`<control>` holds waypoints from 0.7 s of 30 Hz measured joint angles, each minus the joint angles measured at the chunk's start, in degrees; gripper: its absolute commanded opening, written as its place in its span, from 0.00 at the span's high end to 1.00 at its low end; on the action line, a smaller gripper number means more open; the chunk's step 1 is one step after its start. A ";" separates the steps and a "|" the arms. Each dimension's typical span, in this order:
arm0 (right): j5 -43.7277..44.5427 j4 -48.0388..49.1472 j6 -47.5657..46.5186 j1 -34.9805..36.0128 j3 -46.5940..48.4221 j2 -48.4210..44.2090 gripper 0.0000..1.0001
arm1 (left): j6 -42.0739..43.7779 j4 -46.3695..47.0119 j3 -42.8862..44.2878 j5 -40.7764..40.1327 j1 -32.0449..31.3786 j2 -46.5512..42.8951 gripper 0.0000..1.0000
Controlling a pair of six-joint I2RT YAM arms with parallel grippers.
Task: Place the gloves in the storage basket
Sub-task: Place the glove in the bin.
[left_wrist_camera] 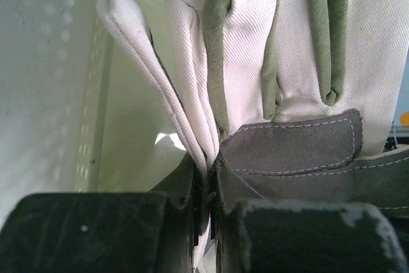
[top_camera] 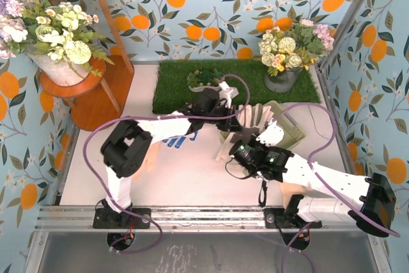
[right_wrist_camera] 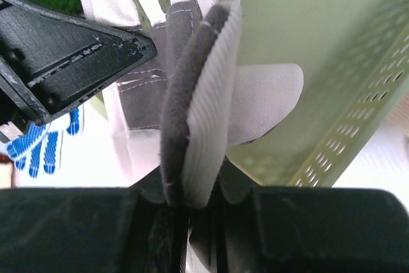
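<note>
Nearest us on the white tabletop (top_camera: pixel 179 183), a peach-tan glove (top_camera: pixel 296 190) peeks out from under the right arm. A second peach-tan glove (top_camera: pixel 152 153) lies over on the left, half hidden by the left arm's elbow.

Moving in, the right pincer (right_wrist_camera: pixel 192 202) is pressed together, pinching the grey-and-cream work glove (right_wrist_camera: pixel 204 94) by a folded grey edge that stands up between its fingers. Just left of it, the blue-and-white glove (top_camera: pixel 182 139) lies flat on the tabletop, partly under the left forearm.

And the left pincer (left_wrist_camera: pixel 211 209) has the same work glove! It is clamped tight on the grey suede cuff patch, with the cream fingers and their green piping reaching away from it. So both arms have hold of one glove, meeting in the middle of the tabletop.

From above, the glove's cream fingers fan out against the left side of the pale green storage basket (top_camera: pixel 291 133). Its latticed wall runs right alongside the glove in both wrist views. Whether the glove hangs over the basket's inside or just beside it, I can't tell.

Farther back lies a green grass mat (top_camera: pixel 255 81) carrying a small white dish of plants (top_camera: pixel 204 80) on the left and a grey pot of flowers (top_camera: pixel 284 55) on the right.
</note>
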 measured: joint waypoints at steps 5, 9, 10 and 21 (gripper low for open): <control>-0.85 1.25 1.25 -4.83 -1.46 -1.77 1.00 | 2.10 -0.11 7.93 2.38 -0.76 6.62 1.00; -3.50 4.31 1.42 -10.34 -4.46 -3.65 1.00 | 3.10 0.00 13.60 3.87 -1.22 11.91 1.00; -4.07 4.96 1.42 -11.23 -4.85 -3.72 1.00 | 3.23 0.04 14.69 4.28 -1.25 13.05 1.00; -7.02 6.73 0.33 -12.66 -5.25 -5.42 1.00 | 3.58 -0.59 15.87 5.49 -1.25 14.10 1.00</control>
